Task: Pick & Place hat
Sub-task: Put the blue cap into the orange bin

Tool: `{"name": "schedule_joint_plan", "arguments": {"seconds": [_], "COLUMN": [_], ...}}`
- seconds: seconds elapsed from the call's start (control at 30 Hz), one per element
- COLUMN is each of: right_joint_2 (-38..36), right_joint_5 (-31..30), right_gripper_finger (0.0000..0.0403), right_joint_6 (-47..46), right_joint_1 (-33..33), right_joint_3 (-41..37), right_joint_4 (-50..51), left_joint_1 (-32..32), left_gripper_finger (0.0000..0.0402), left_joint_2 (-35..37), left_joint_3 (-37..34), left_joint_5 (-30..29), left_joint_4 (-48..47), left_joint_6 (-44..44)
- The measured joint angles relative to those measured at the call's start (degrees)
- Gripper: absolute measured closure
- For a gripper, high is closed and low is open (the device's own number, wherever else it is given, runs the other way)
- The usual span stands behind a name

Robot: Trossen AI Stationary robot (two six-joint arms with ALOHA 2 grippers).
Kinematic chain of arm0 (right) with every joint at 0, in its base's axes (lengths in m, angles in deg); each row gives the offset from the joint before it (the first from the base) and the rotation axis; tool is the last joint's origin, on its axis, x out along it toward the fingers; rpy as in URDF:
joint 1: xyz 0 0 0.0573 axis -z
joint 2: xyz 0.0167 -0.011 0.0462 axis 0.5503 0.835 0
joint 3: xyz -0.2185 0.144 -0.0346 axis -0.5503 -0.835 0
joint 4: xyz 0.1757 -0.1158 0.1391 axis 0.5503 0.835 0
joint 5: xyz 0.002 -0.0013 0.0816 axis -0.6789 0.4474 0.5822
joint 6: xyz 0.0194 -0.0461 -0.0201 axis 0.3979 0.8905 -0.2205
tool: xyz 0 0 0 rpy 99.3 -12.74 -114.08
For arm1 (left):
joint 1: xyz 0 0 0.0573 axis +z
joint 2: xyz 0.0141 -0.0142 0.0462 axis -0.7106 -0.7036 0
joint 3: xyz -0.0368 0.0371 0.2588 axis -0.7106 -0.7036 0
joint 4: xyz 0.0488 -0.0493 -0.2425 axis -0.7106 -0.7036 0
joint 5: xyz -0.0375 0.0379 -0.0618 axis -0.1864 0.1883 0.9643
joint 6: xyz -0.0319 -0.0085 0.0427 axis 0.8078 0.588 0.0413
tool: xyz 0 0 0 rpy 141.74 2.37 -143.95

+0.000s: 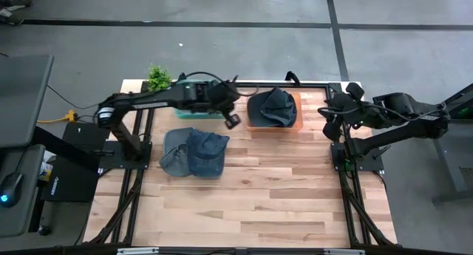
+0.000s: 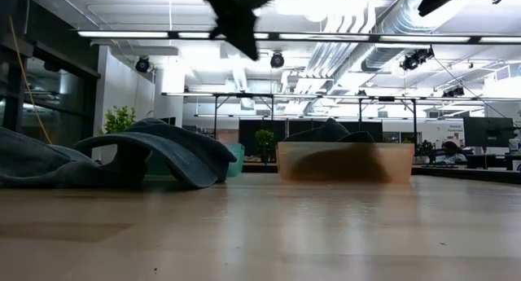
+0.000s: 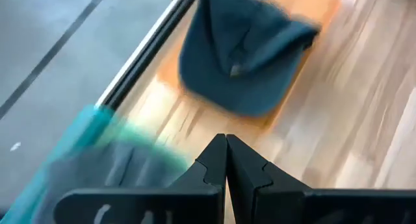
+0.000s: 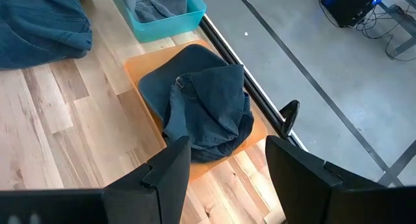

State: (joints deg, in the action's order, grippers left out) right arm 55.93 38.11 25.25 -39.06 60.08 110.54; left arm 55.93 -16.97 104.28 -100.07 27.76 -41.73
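A dark blue hat [image 1: 272,107] lies crumpled in an orange tray [image 1: 297,116] at the far middle of the table; it also shows in the left wrist view [image 3: 244,55] and the right wrist view [image 4: 205,104]. Two more denim hats [image 1: 194,151] rest overlapping on the wood to the tray's near left. My left gripper [image 1: 232,120] [image 3: 226,162] hovers shut between the tray and a teal bin [image 1: 194,109], above the table. My right gripper [image 1: 330,111] [image 4: 227,146] hangs open off the tray's right side, facing the hat.
The teal bin [image 4: 159,13] holds more denim cloth and sits under my left arm, left of the tray. A small green plant [image 1: 157,77] stands at the far left corner. A black frame rail [image 1: 310,83] runs along the far edge. Bare wood [image 1: 281,196] fills the near half.
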Motion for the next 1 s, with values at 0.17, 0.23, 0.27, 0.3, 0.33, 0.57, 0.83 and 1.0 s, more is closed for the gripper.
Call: {"name": "schedule_joint_plan", "arguments": {"seconds": [0.17, 0.23, 0.27, 0.3, 0.33, 0.57, 0.83, 1.0], "right_joint_2": [0.0, 0.0, 0.0, 0.0, 0.0, 0.0, 0.0, 0.0], "right_joint_5": [0.1, 0.1, 0.2, 0.3, 0.6, 0.8, 1.4, 2.1], "right_gripper_finger": [0.0208, 0.0208, 0.0208, 0.0208, 0.0208, 0.0208, 0.0208, 0.0208], "right_joint_6": [0.1, 0.1, 0.1, 0.0, 0.0, 0.0, 0.1, 0.1], "right_joint_1": [0.0, 0.0, 0.0, 0.0, 0.0, 0.0, 0.0, 0.0], "right_joint_3": [0.0, 0.0, 0.0, 0.0, 0.0, 0.0, 0.0, 0.0], "right_joint_4": [0.3, 0.3, 0.3, 0.3, 0.3, 0.2, 0.2, 0.2], "left_joint_1": [-3.9, -6.1, -7.1, -8.3, -9.6, -19.2, -31.2, -37.7], "left_gripper_finger": [0.0401, 0.0401, 0.0401, 0.0401, 0.0401, 0.0401, 0.0401, 0.0401], "left_joint_2": [3.0, 3.4, 3.5, 3.5, 3.5, 5.0, 5.5, 4.9], "left_joint_3": [-0.2, 0.0, 0.0, -0.3, -0.7, -7.1, -15.6, -19.0], "left_joint_5": [-6.8, -9.6, -10.8, -12.1, -13.2, -17.1, -19.2, -20.6], "left_joint_4": [-9.2, -10.9, -12.3, -14.9, -17.1, -21.6, -24.4, -21.3], "left_joint_6": [1.3, 3.1, 3.9, 5.0, 6.2, 13.7, 23.1, 23.7]}}
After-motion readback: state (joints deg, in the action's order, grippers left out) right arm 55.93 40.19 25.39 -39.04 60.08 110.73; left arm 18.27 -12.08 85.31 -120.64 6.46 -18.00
